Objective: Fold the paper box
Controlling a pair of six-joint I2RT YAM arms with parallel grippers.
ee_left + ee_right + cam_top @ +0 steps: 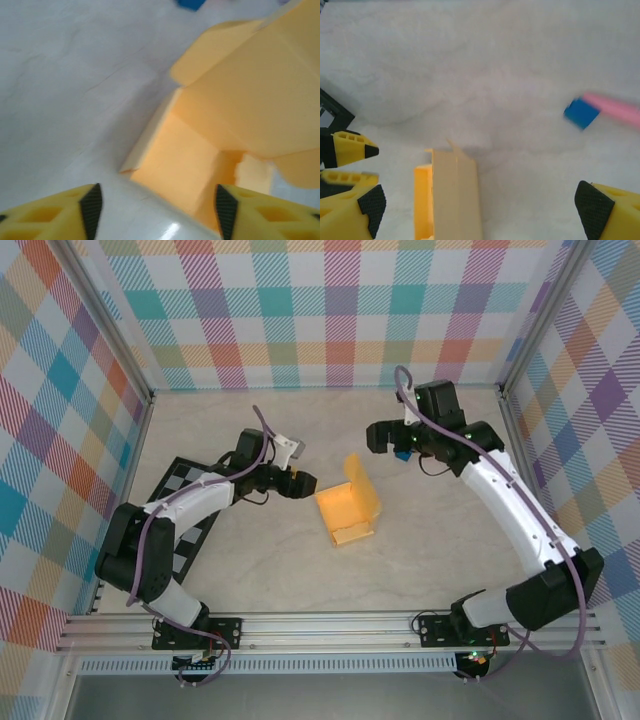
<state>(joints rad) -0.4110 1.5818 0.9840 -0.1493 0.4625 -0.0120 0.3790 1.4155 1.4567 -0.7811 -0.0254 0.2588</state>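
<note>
Left gripper (pixel 302 483) sits at the paper box's (pixel 345 510) ten o'clock, jaws apart and empty, right gripper (pixel 480 202) gaping at one o'clock, so any shove could skid the unpinned box!

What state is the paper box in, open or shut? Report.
Open: the paper box stands with its lid flap raised and its inside exposed.

The paper box (pixel 348 508) lies between left pincer (pixel 300 482) and right pincer (pixel 384 440), with the board (pixel 181 476) under the left arm (pixel 190 502).
</note>
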